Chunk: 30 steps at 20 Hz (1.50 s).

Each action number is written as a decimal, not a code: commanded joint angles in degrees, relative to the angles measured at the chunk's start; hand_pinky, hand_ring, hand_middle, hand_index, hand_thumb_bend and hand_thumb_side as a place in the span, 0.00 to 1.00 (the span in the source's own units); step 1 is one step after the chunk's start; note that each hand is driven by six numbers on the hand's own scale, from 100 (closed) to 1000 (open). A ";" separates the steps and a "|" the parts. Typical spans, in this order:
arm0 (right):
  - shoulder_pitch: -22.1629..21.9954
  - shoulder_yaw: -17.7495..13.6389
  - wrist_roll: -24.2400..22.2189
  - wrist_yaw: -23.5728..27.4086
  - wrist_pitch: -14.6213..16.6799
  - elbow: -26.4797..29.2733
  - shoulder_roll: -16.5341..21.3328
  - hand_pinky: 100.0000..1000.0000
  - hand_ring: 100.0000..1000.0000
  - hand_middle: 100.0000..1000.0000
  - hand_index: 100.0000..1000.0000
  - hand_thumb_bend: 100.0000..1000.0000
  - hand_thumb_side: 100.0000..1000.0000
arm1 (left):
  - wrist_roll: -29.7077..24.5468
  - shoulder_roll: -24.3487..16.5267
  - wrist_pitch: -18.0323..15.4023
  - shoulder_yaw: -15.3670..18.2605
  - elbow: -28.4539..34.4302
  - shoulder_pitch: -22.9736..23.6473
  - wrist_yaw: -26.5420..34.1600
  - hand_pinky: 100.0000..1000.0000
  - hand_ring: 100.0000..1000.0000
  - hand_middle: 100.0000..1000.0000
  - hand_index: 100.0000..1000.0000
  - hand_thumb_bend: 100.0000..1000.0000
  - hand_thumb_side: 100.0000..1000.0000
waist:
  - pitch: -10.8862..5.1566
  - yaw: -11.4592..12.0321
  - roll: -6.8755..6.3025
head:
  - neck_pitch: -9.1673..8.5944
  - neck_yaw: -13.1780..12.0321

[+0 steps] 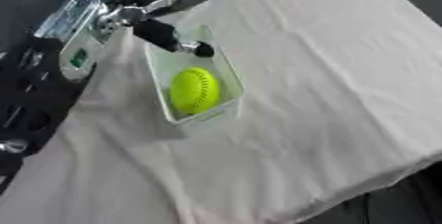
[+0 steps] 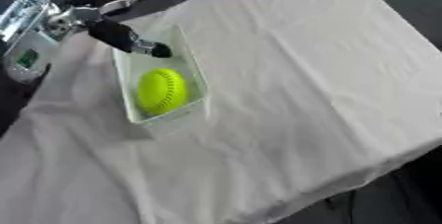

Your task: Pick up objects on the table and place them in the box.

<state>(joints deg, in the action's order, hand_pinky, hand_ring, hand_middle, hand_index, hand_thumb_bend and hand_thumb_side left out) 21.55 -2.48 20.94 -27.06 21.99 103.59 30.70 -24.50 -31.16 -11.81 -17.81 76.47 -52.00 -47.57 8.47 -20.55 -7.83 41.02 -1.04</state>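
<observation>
A yellow-green ball [image 1: 194, 90] with stitched seams lies inside a pale, see-through box [image 1: 230, 76] on the left part of the table. My left hand [image 1: 162, 34] comes in from the upper left. One straight black finger reaches over the box's far end, with its tip above the rim and apart from the ball. The hand holds nothing. My right hand shows in neither view.
A wrinkled white cloth [image 1: 337, 70] covers the table, which lies askew. Its edge [image 2: 371, 173] runs along the lower right, with dark floor beyond. My left arm's silver and black parts [image 1: 73, 25] stand at the left edge, close beside the box.
</observation>
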 commanded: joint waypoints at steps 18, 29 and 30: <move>-1.50 -0.33 0.19 1.80 0.40 -0.39 0.46 0.57 0.68 0.75 0.88 0.00 1.00 | 22.75 -7.88 -0.95 2.48 26.97 9.97 42.03 0.78 0.64 0.94 0.91 0.15 1.00 | -1.80 7.50 3.24 | 0.67 0.60; -1.28 -1.92 2.32 9.77 1.41 3.59 -2.64 0.55 0.67 0.74 0.90 0.00 1.00 | 36.73 7.17 -7.44 8.04 34.50 22.08 49.27 0.74 0.72 0.92 0.95 0.27 1.00 | -0.90 16.08 7.41 | -2.45 0.14; -1.42 -2.06 2.31 10.01 1.48 4.07 -2.87 0.55 0.67 0.73 0.90 0.00 1.00 | 37.18 8.01 -7.96 7.91 34.17 22.84 49.10 0.73 0.72 0.92 0.95 0.27 1.00 | -0.68 16.30 7.75 | -2.81 -0.10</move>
